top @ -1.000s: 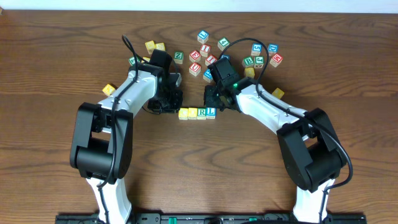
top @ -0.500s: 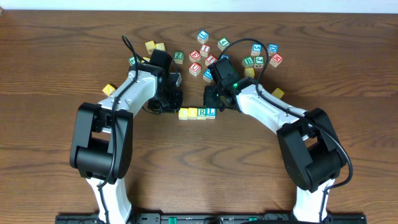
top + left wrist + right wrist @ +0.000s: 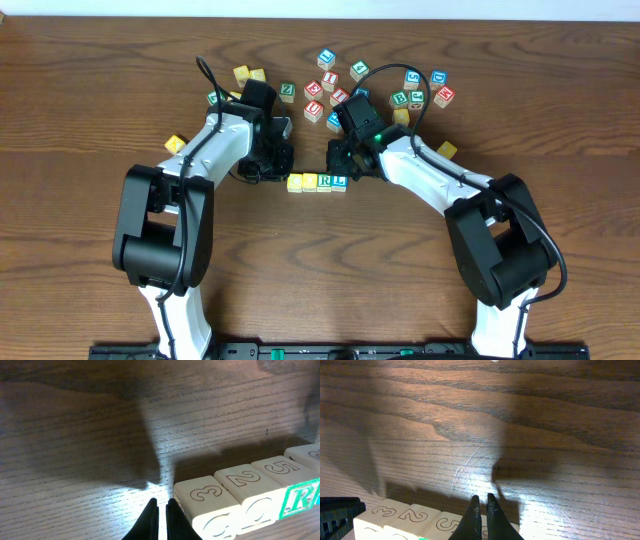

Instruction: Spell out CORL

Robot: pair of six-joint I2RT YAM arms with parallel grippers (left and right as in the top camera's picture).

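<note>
A row of letter blocks (image 3: 317, 182) lies mid-table: two yellow ones, a green R, a blue L. My left gripper (image 3: 283, 165) is shut and empty, its tips low at the row's left end, beside the first block (image 3: 207, 502). My right gripper (image 3: 341, 160) is shut and empty, its tips just behind the row's right end. In the left wrist view (image 3: 161, 504) the blocks' faces show 3, 2, 5 and a green R (image 3: 300, 500). In the right wrist view (image 3: 483, 499) the tips overlap the row (image 3: 415, 517).
Several loose letter blocks (image 3: 330, 82) are scattered behind the grippers, more at the right (image 3: 420, 92) and left (image 3: 248, 74). Single yellow blocks lie at the left (image 3: 176, 143) and right (image 3: 446, 149).
</note>
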